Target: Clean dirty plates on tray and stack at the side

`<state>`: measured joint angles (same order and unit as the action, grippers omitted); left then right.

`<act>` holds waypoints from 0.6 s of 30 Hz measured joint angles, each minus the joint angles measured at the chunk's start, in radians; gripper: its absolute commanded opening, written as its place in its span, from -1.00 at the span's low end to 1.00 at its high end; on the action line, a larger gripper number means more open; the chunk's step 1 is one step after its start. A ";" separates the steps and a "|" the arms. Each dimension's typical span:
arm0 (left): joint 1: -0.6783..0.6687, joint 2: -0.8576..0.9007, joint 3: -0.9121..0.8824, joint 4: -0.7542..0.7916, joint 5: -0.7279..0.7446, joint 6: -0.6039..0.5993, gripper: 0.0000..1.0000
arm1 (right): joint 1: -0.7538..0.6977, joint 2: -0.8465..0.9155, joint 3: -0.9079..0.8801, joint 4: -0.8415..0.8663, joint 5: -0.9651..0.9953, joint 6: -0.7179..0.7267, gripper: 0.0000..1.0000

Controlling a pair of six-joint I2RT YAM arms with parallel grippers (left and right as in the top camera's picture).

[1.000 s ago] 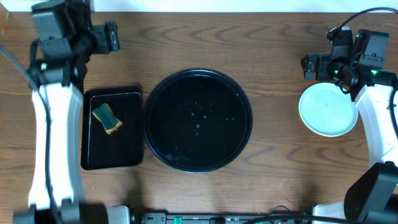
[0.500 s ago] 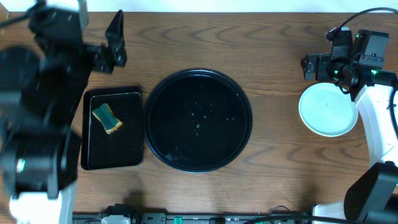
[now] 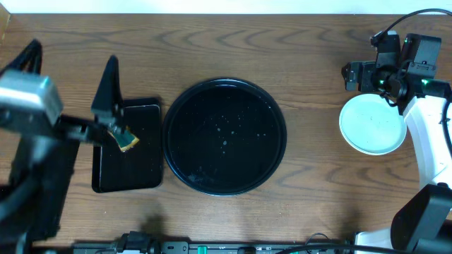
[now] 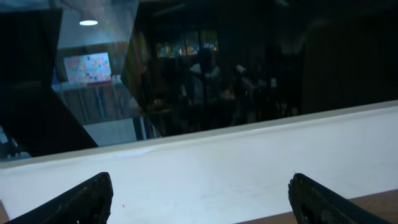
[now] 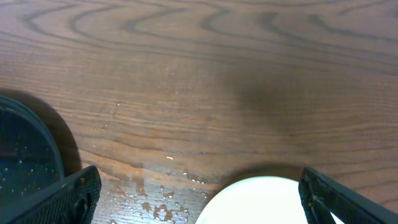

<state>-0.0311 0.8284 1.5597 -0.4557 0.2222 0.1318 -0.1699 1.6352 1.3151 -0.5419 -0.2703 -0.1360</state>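
The plates (image 3: pixel 372 125) lie as one pale pile on the table, just under and a little to the near side of the right claw (image 5: pixel 202 199). In the right wrist view the top plate shows low between its two fingers. From above you see only the top plate, so I cannot tell how many are under it.

What has changed in the last second is only the left arm. It was already raised over the left side of the table, and now it has swung up higher toward the overhead camera, so it looks big and blurred. The left claw (image 4: pixel 202 202) is spread wide and has nothing in it. Its own camera now looks out at a white wall and a dark room, not at the table. The sponge (image 3: pixel 121 134) is still on the small tray (image 3: pixel 131 176), below this claw and not touching it.

The right arm did not move. Its claw is also fully spread and holds nothing, and the pile is not gripped.

The round tray (image 3: pixel 224 136), well to the left of the right claw, has no plate on it, only water drops. I judge that the cleaning and stacking are finished, and that the left arm is only pulling away to rest. You probably need no more grasp here.
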 measured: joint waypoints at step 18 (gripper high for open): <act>0.003 -0.389 -0.087 -0.147 0.000 0.000 0.80 | 0.000 0.000 0.000 0.000 0.000 0.000 0.98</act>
<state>-0.0280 0.4393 1.4727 -0.6025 0.2222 0.1318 -0.1699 1.6348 1.3151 -0.5423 -0.2703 -0.1360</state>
